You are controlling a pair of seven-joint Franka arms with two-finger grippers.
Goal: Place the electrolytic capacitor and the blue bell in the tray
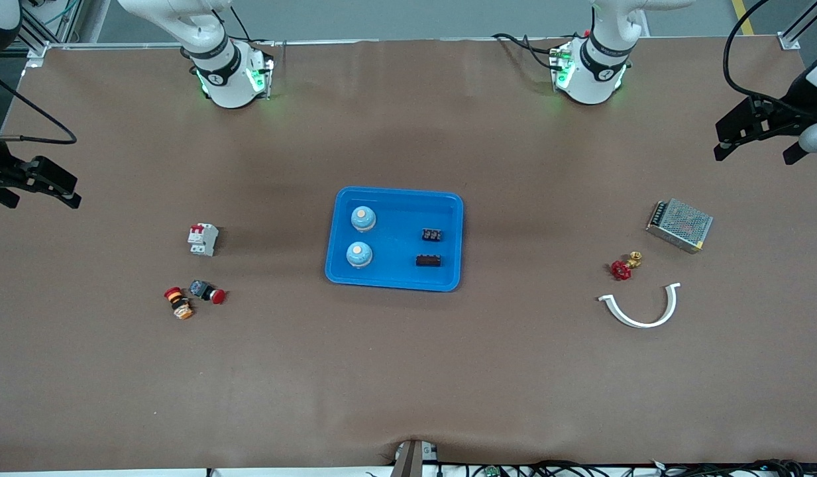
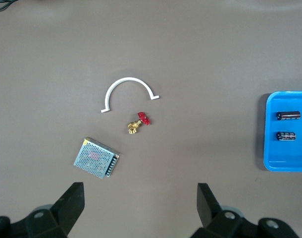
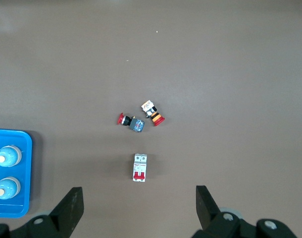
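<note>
**Tray loaded, both hands parked wide over the surface ends**

Tray (image 1: 394,238) sits mid-surface, bright blue, rim intact. Front view shows its full contents: two blue bells (image 1: 363,218) (image 1: 358,254) on the side toward the right arm's end, two dark electrolytic capacitors (image 1: 432,234) (image 1: 429,260) on the side toward the left arm's end. All four lie inside the rim, apart from one another.

Each wrist view catches only one edge of the tray. Left wrist view shows the capacitors (image 2: 288,116) (image 2: 286,135) but no bells; the right wrist view shows the bells (image 3: 7,156) (image 3: 6,188) but no capacitors.

Left hand (image 1: 756,142) hangs over the left arm's end of the surface, fingers (image 2: 72,202) spread wide, holding nothing. Below it: metal mesh power supply (image 1: 679,224), red-handled brass valve (image 1: 624,266), white curved clip (image 1: 641,307). The clip lies nearest the front camera, the valve between it and the supply.

Right hand (image 1: 40,189) hangs over the right arm's end, fingers (image 3: 69,205) likewise wide and empty. Beneath it: white circuit breaker (image 1: 203,239), and nearer the front camera two push buttons (image 1: 207,291) (image 1: 178,303) just beside each other. Right wrist view resolves their red caps more plainly than the front view.
</note>
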